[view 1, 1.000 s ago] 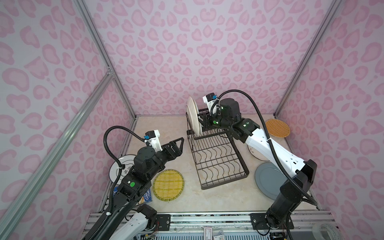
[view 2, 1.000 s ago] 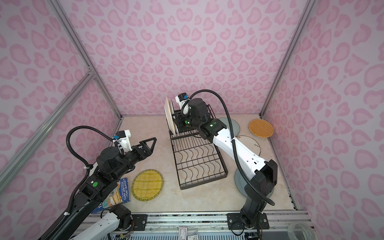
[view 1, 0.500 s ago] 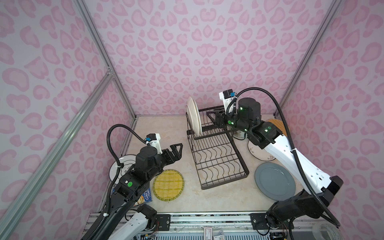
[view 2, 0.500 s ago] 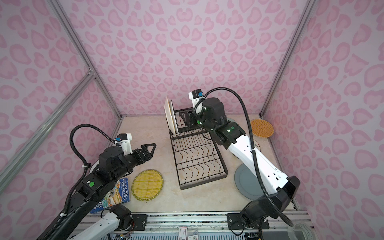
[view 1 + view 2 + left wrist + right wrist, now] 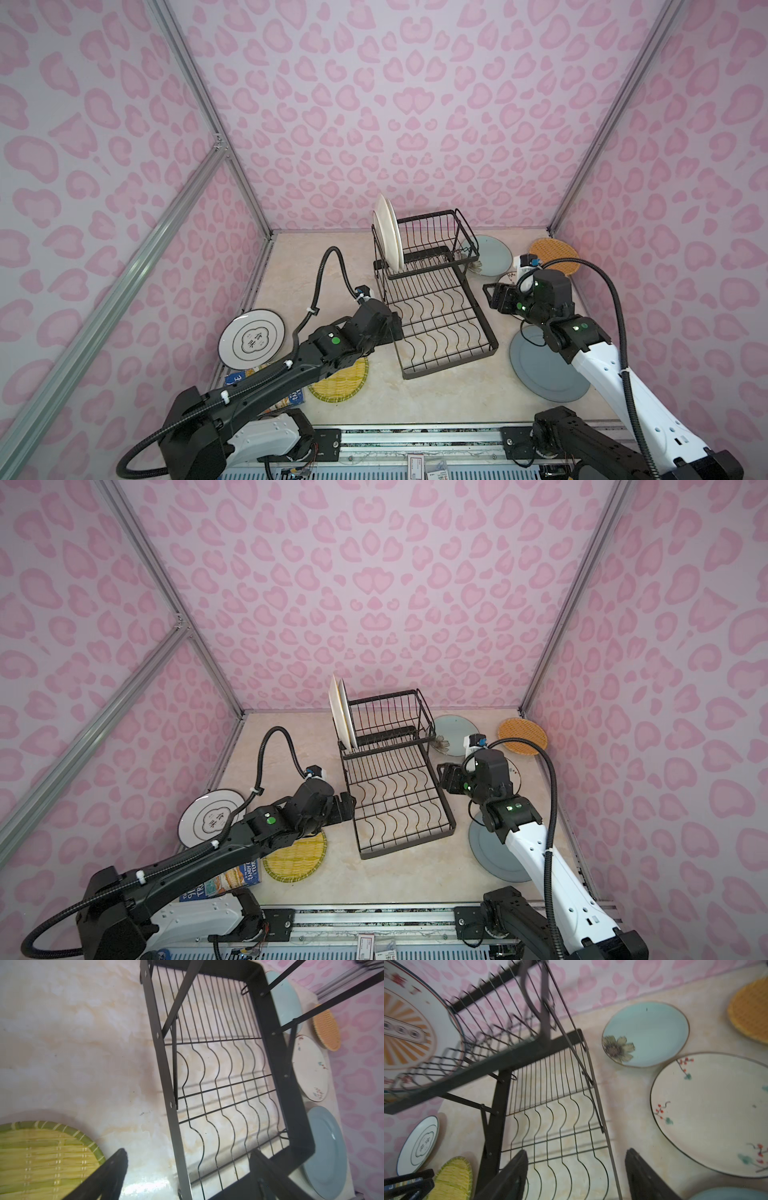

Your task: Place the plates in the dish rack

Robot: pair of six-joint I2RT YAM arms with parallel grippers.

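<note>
Left claw (image 5: 188, 1151) and right claw (image 5: 577, 1150) both gaped open, empty, flanking the dish rack (image 5: 424, 252); two white plates (image 5: 390, 235) stood inside.

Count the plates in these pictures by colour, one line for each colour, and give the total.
White plates: 4 (sunburst plate, plate beside it, cloud-motif plate, berry-sprig plate)
Yellow woven plate: 1
Orange woven plate: 1
Pale blue flowered plate: 1
Grey-blue plate: 1
Total: 8
</note>
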